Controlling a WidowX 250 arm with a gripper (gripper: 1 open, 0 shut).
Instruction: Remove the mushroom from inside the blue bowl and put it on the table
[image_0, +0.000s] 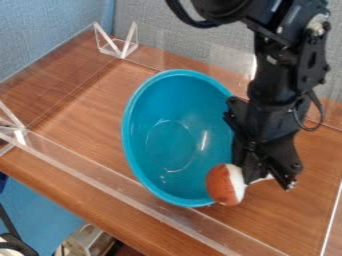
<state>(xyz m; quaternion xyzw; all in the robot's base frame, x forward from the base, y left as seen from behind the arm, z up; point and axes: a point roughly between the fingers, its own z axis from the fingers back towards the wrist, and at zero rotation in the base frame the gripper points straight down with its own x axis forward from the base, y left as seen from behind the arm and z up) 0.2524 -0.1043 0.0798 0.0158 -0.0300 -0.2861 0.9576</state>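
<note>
The blue bowl (171, 130) is tipped up on its side, its opening facing the camera, near the middle of the table (80, 100). The mushroom (226, 184), orange-brown cap with a cream stem, hangs at the bowl's lower right rim. My gripper (241, 176) is shut on the mushroom, coming down from the black arm at upper right. The mushroom sits just over the rim, touching or nearly touching the bowl's edge; I cannot tell which. The fingertips are partly hidden behind the mushroom.
Low clear acrylic walls (147, 200) run along the table's front and sides. Clear triangular brackets (118, 42) stand at the back left corner. A blue-grey wall lies behind. Bare wood shows to the right of the bowl (314, 140).
</note>
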